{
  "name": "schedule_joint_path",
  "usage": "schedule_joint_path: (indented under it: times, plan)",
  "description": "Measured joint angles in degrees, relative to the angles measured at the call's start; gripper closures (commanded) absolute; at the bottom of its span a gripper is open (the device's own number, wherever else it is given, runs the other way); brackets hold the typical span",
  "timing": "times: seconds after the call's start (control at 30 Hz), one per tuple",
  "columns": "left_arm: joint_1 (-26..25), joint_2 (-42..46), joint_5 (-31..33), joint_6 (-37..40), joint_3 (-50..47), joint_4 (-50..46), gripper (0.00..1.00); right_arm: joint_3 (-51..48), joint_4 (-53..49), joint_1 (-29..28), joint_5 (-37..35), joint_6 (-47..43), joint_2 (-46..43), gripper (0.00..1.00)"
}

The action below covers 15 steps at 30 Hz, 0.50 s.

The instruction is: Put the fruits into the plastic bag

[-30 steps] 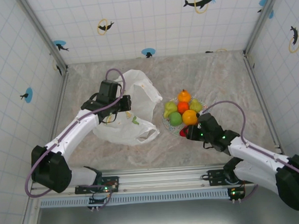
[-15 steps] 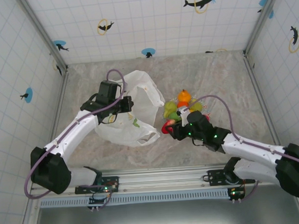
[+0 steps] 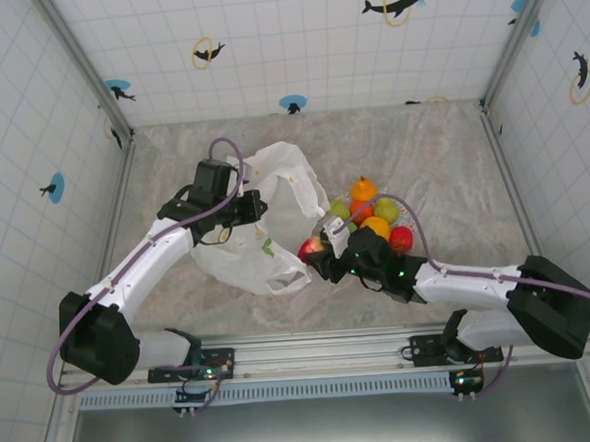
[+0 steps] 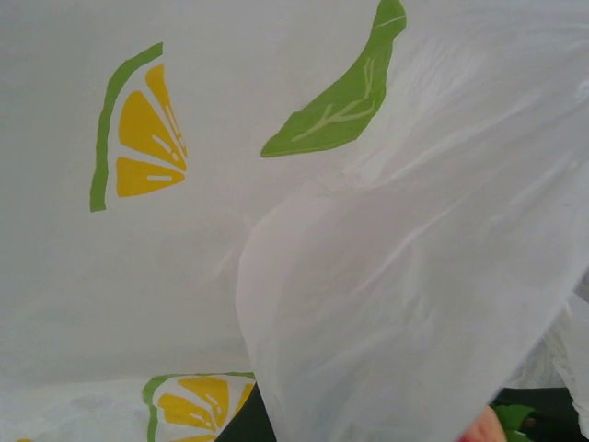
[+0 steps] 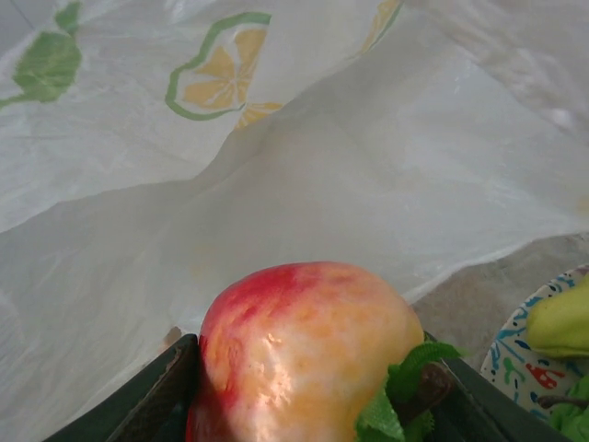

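The white plastic bag [image 3: 275, 217] with lemon prints lies left of centre, its mouth facing right. My left gripper [image 3: 251, 207] holds its upper edge raised; in the left wrist view the bag's film [image 4: 368, 276] covers the jaws and one dark finger [image 4: 241, 425] peeks out. My right gripper [image 3: 313, 250] is shut on a red-and-yellow apple [image 5: 304, 350] with a green leaf, right at the bag's opening [image 5: 322, 166]. The other fruits sit on the plate: oranges [image 3: 363, 189], a pear [image 3: 385, 208], a red fruit [image 3: 401, 239].
The speckled plate [image 3: 412, 217] stands right of the bag, its rim [image 5: 515, 354] close beside my right gripper, with a yellow-green pear [image 5: 561, 318] on it. Tiled walls enclose the marbled table [image 3: 441, 152] on three sides.
My right gripper has carried the red apple leftward from beside the plate to the bag's mouth. The left gripper has lifted the bag's edge a little higher.
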<state>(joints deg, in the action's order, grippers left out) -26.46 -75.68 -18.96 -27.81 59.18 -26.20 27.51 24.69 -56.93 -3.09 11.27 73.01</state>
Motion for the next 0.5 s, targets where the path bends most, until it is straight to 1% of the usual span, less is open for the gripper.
schedule_joint_path:
  times: [0.23, 0.5]
  plan:
    - [0.0, 0.0, -1.57, -2.49, 0.0, 0.07, 1.0, 0.5, 3.89, -3.43, -4.79, -4.33, 5.6, 0.61]
    - [0.0, -0.11, -2.71, -4.17, 0.0, 0.09, 1.0, 5.9, 5.92, -4.17, -9.77, -8.76, 12.11, 0.6]
